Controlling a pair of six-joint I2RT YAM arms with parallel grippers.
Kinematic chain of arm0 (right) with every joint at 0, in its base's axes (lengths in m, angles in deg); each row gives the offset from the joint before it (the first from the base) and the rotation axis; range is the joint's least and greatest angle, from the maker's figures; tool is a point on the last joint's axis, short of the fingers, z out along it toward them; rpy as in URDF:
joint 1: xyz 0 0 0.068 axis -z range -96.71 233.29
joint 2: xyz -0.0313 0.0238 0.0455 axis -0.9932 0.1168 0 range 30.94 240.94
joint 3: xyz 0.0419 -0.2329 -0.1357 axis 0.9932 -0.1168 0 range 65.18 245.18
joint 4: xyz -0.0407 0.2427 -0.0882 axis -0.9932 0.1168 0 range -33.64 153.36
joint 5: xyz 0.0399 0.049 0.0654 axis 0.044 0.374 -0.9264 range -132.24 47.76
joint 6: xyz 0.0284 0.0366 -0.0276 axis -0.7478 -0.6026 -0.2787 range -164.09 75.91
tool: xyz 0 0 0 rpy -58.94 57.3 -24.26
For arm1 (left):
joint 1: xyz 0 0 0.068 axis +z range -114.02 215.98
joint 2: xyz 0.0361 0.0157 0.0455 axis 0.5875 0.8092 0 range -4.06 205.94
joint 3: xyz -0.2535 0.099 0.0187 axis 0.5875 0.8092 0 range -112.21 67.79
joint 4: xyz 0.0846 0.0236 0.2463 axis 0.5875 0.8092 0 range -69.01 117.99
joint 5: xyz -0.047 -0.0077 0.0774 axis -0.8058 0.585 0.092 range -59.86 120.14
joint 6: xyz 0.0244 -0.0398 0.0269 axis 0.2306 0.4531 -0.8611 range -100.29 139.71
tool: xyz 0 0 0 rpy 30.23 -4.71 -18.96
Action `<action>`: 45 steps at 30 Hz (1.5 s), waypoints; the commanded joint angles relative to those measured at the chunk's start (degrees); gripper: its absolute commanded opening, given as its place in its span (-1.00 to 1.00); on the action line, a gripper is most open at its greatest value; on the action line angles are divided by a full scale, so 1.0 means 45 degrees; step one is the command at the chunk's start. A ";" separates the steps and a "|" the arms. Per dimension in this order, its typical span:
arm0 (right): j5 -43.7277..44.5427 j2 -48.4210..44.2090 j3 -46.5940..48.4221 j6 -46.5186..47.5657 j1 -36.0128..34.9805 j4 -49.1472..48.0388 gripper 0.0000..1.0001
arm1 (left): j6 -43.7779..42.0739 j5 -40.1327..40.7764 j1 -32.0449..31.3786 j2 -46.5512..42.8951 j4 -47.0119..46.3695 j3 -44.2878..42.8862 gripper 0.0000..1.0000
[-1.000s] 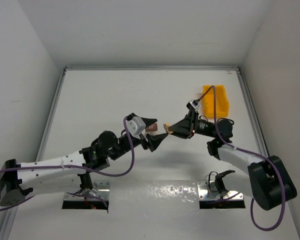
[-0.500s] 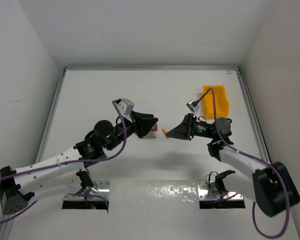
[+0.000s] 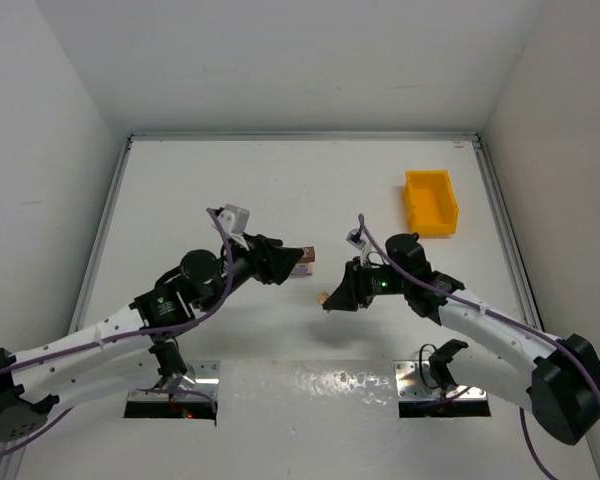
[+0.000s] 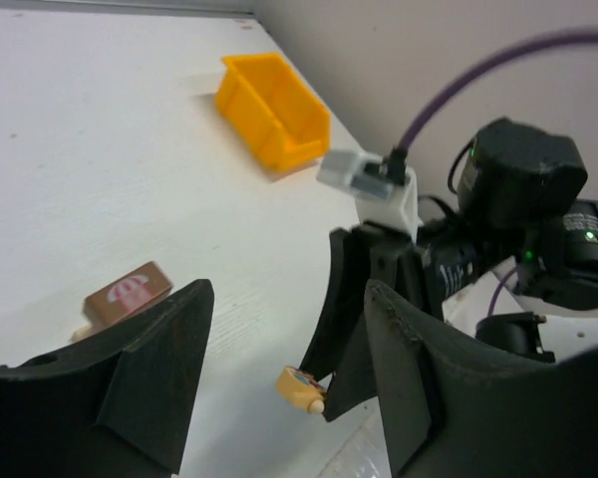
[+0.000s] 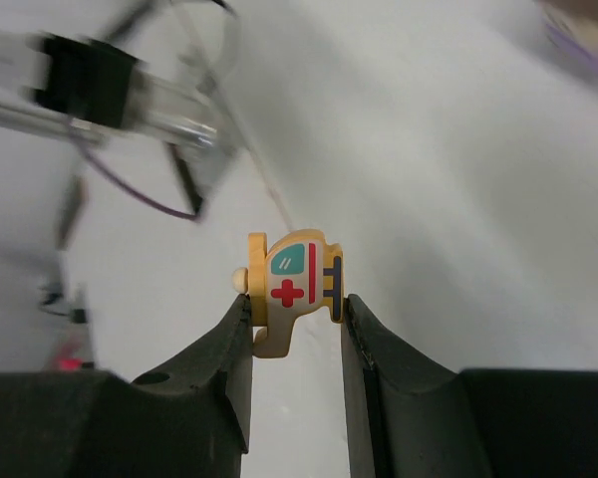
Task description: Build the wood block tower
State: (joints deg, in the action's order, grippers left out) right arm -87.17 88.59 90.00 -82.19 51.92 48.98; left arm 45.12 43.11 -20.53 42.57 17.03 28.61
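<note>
A dark brown block [image 3: 302,260] with a pink mushroom picture sits on the table; in the left wrist view [image 4: 128,291] a pale piece shows at its lower left, mostly hidden by my finger. My left gripper [image 3: 283,265] is open and empty, just left of that block and apart from it; in its own view [image 4: 289,291] the jaws stand wide. My right gripper [image 3: 330,298] is shut on a pale tan helicopter-shaped block [image 5: 291,284], held above the table near the brown block. That block also shows in the left wrist view [image 4: 301,388].
A yellow plastic bin [image 3: 431,203] stands at the back right, also in the left wrist view [image 4: 274,108]. White walls close the table on three sides. Two metal base plates [image 3: 435,385] lie at the near edge.
My left gripper has drawn back to the left, leaving the brown block on the table. My right gripper has moved toward the near edge and slightly left, still holding the helicopter block.
</note>
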 commanded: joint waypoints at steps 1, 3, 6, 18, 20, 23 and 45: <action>0.4365 0.0099 0.0327 0.2999 -0.0644 0.3787 -0.72 | 0.0213 0.1762 0.0078 -0.1278 0.0432 0.0599 0.17; 0.5642 0.0158 -0.0337 0.2825 -0.0664 0.3438 -0.71 | 0.0330 0.2603 0.0097 -0.1748 0.0588 0.1010 0.15; 0.7187 0.0605 -0.1139 0.2570 -0.0684 0.2403 -0.66 | 0.0097 0.2509 0.0097 -0.1847 0.0453 0.1167 0.14; 1.0236 0.3146 -0.1414 0.3077 -0.1250 0.1424 -0.21 | -0.0568 0.2410 0.0078 -0.1417 0.0393 0.1070 0.13; 1.0257 0.3205 -0.1336 0.3097 -0.1270 0.1580 -0.05 | -0.0666 0.2410 0.0078 -0.1398 0.0315 0.1128 0.13; 1.0335 0.3030 -0.1297 0.3155 -0.1348 0.1600 0.18 | -0.0744 0.2449 0.0078 -0.1223 0.0315 0.1050 0.13; 1.1253 0.2013 -0.1629 0.3135 -0.2774 0.2168 -0.14 | -0.0763 0.2469 0.0078 -0.1046 0.0218 0.1050 0.13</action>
State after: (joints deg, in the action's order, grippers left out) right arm -37.69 96.37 83.05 -69.08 39.89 61.13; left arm 42.06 54.20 -20.53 38.00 20.70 33.77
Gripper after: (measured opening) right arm 0.435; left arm 0.564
